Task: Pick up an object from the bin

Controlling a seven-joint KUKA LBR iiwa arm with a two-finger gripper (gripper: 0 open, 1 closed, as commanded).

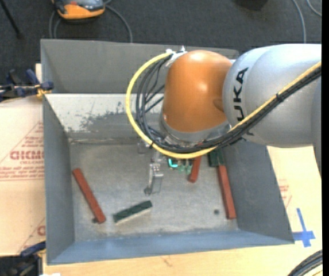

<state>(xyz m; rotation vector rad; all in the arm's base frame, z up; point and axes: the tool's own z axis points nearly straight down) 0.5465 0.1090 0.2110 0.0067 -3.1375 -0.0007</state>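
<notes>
Grey metal tool [153, 181]: hangs under the arm's wrist over a bare patch near the middle of the bin floor. I cannot tell whether it is open or closed, or whether it has hold of anything.
Orange cover [193, 91]: part of the arm, directly above the tool, ringed by a yellow cable and dark cables.
Dark green strip [132, 211]: the thing nearest the tool. It lies flat and slantwise on the floor, just to the tool's lower left in the view, and is apart from it.
Short red piece [194, 169]: near the tool on its right in the view, with its upper end hidden under the cables.
Dark green piece [215, 157]: just beyond the short red piece, mostly hidden by the arm.
Left red stick [89, 195]: well to the tool's left, slanted. Its lower end is near the green strip but not touching it.
Right red stick [227, 192]: well to the tool's right, beside the far side wall.
Bin [55, 171]: grey metal with sloping walls.
</notes>
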